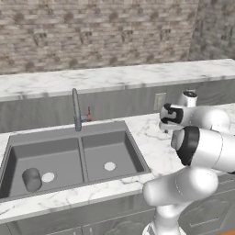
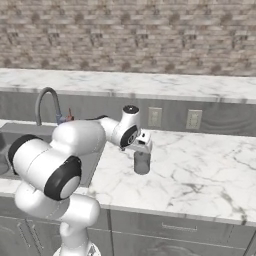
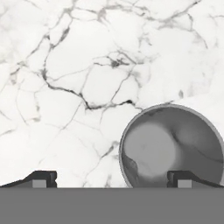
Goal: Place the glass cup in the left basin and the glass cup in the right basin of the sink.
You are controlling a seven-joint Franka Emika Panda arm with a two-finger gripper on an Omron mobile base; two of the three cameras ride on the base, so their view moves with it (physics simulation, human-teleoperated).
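Note:
The dark grey double-basin sink (image 1: pixel 69 132) is set in the marble counter, with its curved faucet (image 1: pixel 75 110) at the back. One glass cup (image 1: pixel 31 179) lies in the left basin near the drain; the right basin holds only its drain. The second glass cup (image 2: pixel 142 163) stands upright on the counter to the right of the sink. My gripper (image 2: pixel 142 150) hangs open just above it. In the hand view the cup's round mouth (image 3: pixel 173 146) sits at the lower right, one fingertip (image 3: pixel 181 178) over its inside and the other fingertip (image 3: pixel 43 178) outside its rim.
Behind the counter runs a grey backsplash with wall outlets (image 2: pixel 154 116), a raised marble ledge (image 2: pixel 150 85) and a brick wall. A small red-and-blue handle (image 1: pixel 87 115) sits by the faucet. Bare marble counter (image 2: pixel 200 165) stretches to the right of the cup.

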